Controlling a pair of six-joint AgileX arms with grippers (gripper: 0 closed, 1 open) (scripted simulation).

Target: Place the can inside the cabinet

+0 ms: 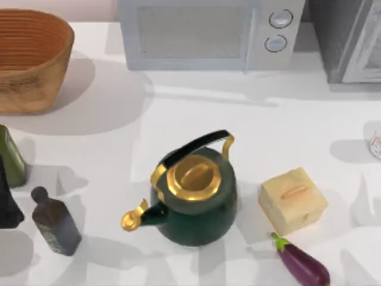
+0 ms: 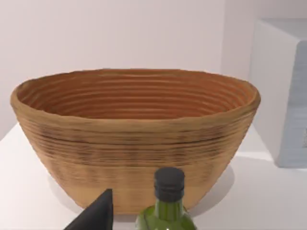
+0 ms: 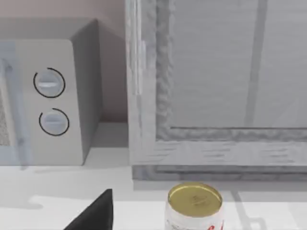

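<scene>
Pale can [image 3: 194, 207], gold-lidded, stood upright on our table [image 1: 196, 113] just before the closed grey cabinet [image 3: 216, 81], at the right edge; wicker basket [image 2: 134, 134] held nothing; finger states indeterminable.

Bright, even lighting; soft grey shadows thrown in different directions across the white tabletop [image 1: 196, 113]; mildly soft throughout, without glare.

The can [image 1: 376, 145] stands at the table's [image 1: 297, 119] right edge, before the cabinet [image 1: 348, 39]. The microwave [image 1: 208, 33] sits left of the cabinet. The kettle [image 1: 193, 193] stands centre, box [image 1: 293, 199] to its right.
</scene>
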